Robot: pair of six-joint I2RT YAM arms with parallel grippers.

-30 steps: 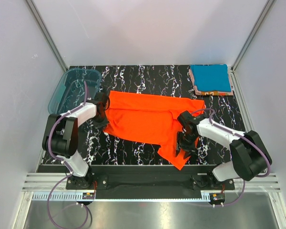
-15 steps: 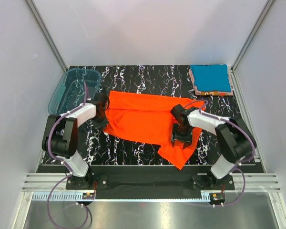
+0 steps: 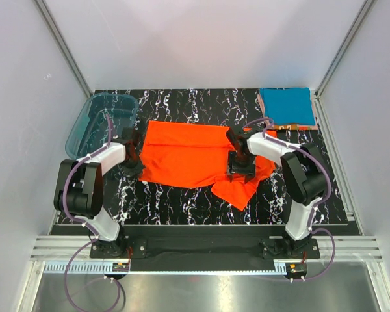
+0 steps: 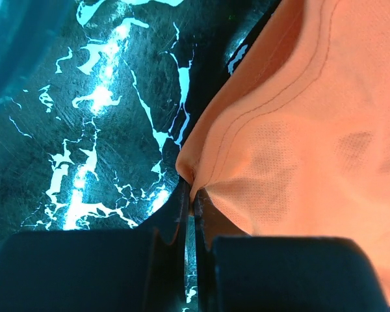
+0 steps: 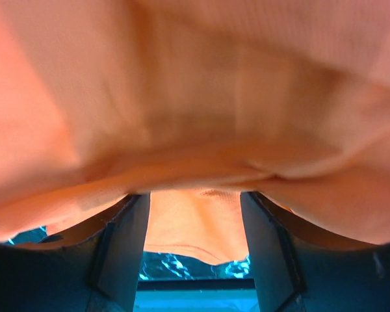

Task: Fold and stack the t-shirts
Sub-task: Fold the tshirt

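- Cloth at the middle of the table: the orange-red t-shirt [image 3: 185, 156] lies spread wide but rumpled. Its 4 o'clock end is bunched into a loose flap, and a straight fold shows along its far side.
- At the shirt's 9 o'clock edge, the left gripper [image 4: 190, 195] has its jaws pressed together on the stitched hem.
- The right gripper [image 5: 195, 240] sits on the shirt's 3 o'clock part. Its fingers stand well apart, with cloth draped over and ahead of them, and nothing looks pinched.
- Done so far: a teal blue folded shirt [image 3: 286, 106] sits square in the 1 o'clock corner. It tops a stack where pinkish-orange edges [image 3: 289, 125] of other shirts peek out.
- Left to do, as I judge it: flatten this shirt, fold it down to the stack's size and carry it to 1 o'clock.
- The black marbled table [image 3: 182, 201] is veined in white and looks smooth enough for cloth to slide.
- A translucent teal tub [image 3: 84, 127] stands at 10 o'clock, just beyond the left gripper.
- Plain pale walls with metal frame posts enclose the table.
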